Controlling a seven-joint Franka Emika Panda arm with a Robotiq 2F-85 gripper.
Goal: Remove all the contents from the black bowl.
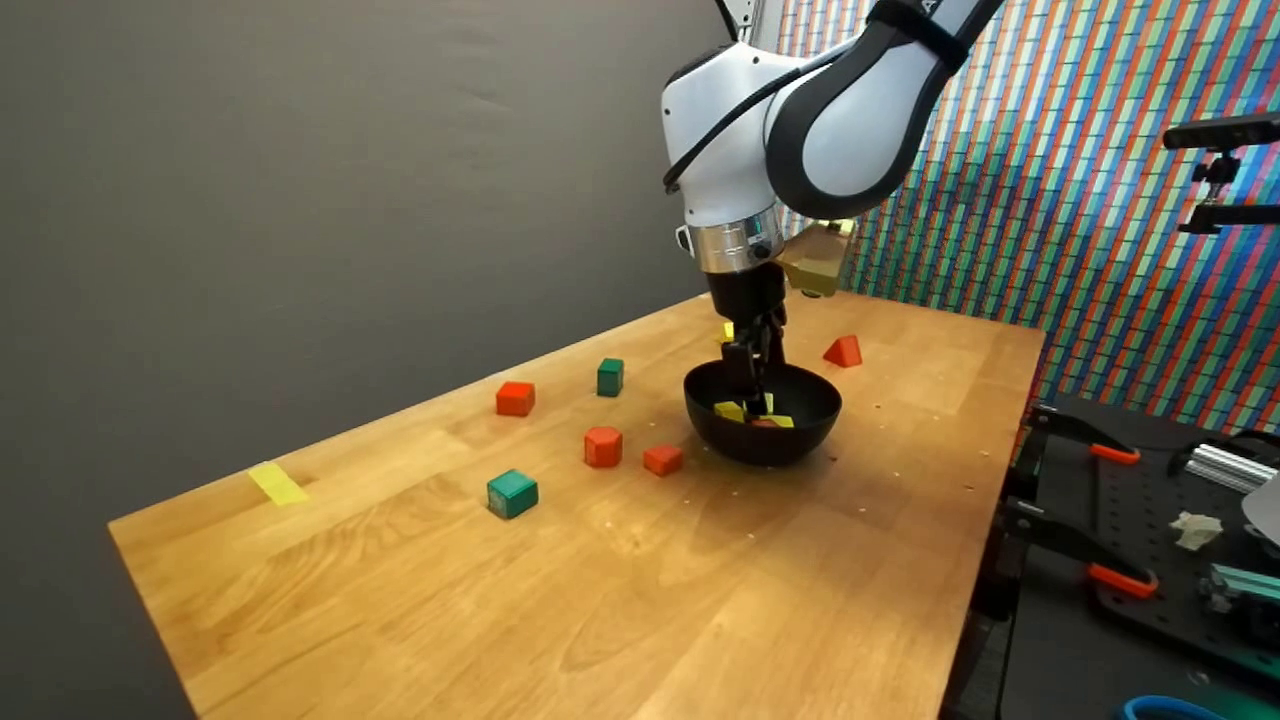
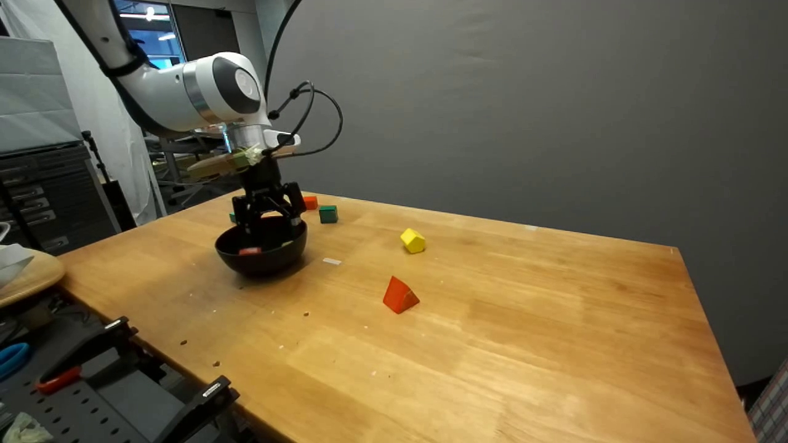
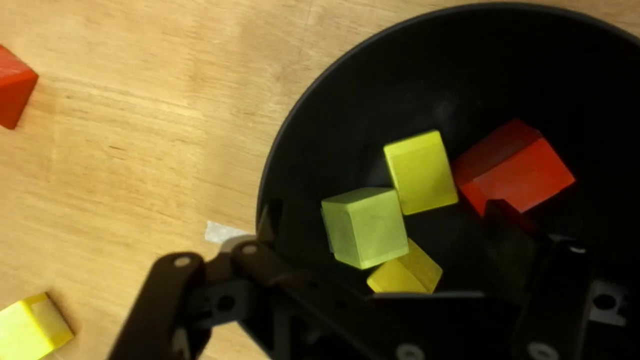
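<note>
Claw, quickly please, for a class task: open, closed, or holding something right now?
Claw: open, jaws well apart at the bowl, holding nothing.

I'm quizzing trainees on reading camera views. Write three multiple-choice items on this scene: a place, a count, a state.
1. Relative to the black bowl, the red wedge is:
A) Inside
B) Outside, on the table
C) Underneath

2. Green blocks showing on the table:
A) None
B) Five
C) Two

3. The jaws are:
A) Wide apart
B) Shut on the red wedge
C) Shut on nothing

1 B: in both exterior views it lies apart from the bowl.
2 C: an exterior view shows two.
3 A: the wrist view shows them parted.
</note>
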